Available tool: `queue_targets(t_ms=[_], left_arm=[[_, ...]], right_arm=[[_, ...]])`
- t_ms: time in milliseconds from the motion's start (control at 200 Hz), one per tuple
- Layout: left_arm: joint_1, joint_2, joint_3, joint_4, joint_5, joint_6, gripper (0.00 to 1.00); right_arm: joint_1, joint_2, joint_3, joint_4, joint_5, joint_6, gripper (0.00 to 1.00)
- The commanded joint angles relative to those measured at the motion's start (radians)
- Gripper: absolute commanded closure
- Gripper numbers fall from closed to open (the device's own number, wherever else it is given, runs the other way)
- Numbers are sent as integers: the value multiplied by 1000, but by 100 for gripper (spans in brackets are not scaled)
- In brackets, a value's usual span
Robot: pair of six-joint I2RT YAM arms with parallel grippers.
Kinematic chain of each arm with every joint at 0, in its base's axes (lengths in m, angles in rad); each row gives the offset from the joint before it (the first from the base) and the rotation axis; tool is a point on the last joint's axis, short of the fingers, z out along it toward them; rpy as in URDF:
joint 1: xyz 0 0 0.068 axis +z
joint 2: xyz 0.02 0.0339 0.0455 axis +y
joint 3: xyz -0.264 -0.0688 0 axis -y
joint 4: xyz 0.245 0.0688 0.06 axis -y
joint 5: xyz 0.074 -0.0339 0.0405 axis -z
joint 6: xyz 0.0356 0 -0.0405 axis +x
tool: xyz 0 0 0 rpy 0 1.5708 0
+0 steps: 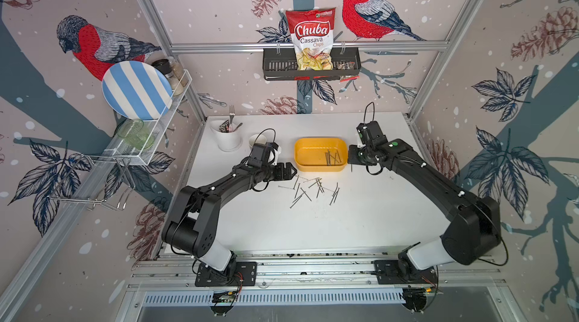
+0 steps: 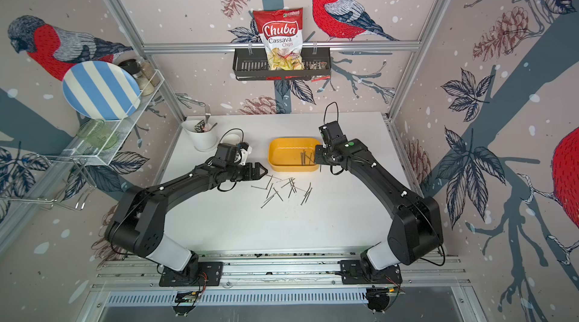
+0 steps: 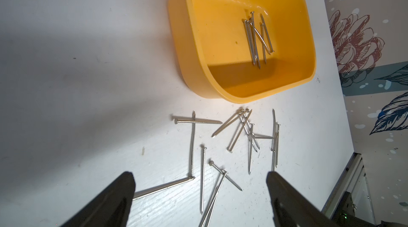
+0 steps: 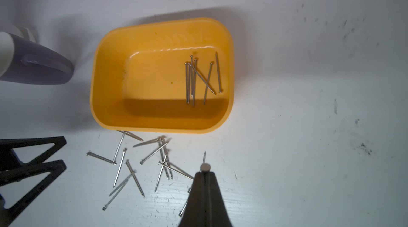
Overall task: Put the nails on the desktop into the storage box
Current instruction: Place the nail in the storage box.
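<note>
Thin silvery metal nails point(image 1: 310, 190) are lying scattered on the plain white desktop point(image 1: 360, 217), just before the shallow yellow plastic storage box point(image 1: 319, 167); several are already inside. My right gripper point(image 4: 205, 171) is clamping one nail point(image 4: 204, 157) beside the box. I am judging it needs carrying over the rim before release. My left gripper point(image 3: 201, 176) is hanging spread wide.

The white desktop point(image 1: 344, 226), framed by aluminium rails, carries the yellow storage box point(image 1: 308, 156) in its far half, about midway between the left and right edges. Just on the near side of the box, a loose scatter of nails point(image 1: 305, 192) lies flat, many crossing, the closest right at the box's wall. Near the far left corner stand 2 vessels: a white utensil holder point(image 1: 227, 142) and, beside it, a small purple cup point(image 1: 256, 141). Dark scuffs point(image 4: 364, 146) mark the bare surface.
</note>
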Motion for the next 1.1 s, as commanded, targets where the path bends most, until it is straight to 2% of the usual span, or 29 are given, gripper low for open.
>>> queue_targets(t_ms=[0,320,550,635,875,1095], left_arm=[[-2,-3,14,27,9,-19,5],[-2,-77,-16,-30,-34,-22,5],[-2,-126,-45,-61,-59,-28,5],[-2,-135,-50,-66,-63,-26,5],[-3,-117,-45,-54,-50,-31,5],[-4,-86,-27,-45,-36,-18,5]], right_arm=[[-13,75,58,13,-8,-47,100],[-26,358,209,102,-24,-156,100],[-21,481,220,120,-67,-168,100],[-14,501,213,130,-64,-176,100],[-4,519,237,107,-41,-181,81],[25,459,271,45,-34,-169,77]])
